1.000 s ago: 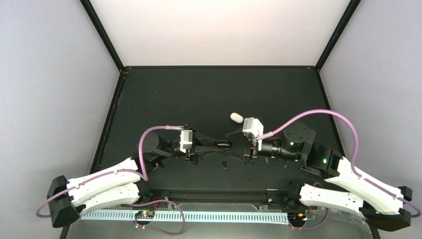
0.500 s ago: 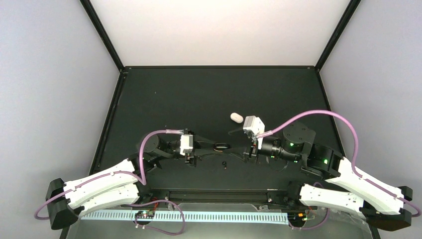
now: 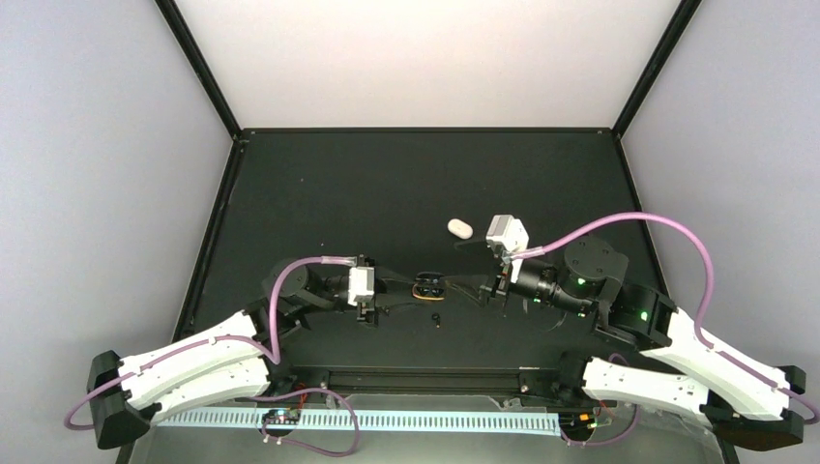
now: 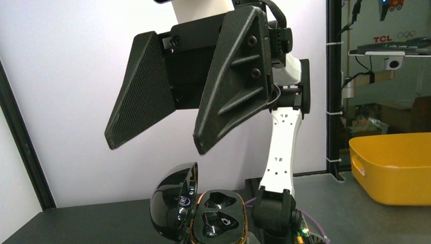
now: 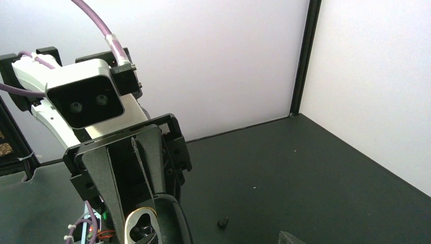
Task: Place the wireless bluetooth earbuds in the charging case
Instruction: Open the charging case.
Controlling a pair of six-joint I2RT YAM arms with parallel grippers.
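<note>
Twin arms, left arm [image 3: 203, 338] and right arm [image 3: 716, 353], are built from curved white shell links with black joint housings and black bases. A lilac cable [image 3: 274, 300] runs along each arm to its wrist. Each wrist carries a white camera block [image 5: 86, 101] with two dark lenses. Green indicator lights [image 3: 578, 282] show on the right arm's dark joints. The tool fingers [image 4: 234, 81] are matt black wedges, one face finely meshed, the other ribbed with recessed screws. Behind them stands a black bracket [image 4: 278, 152].
</note>
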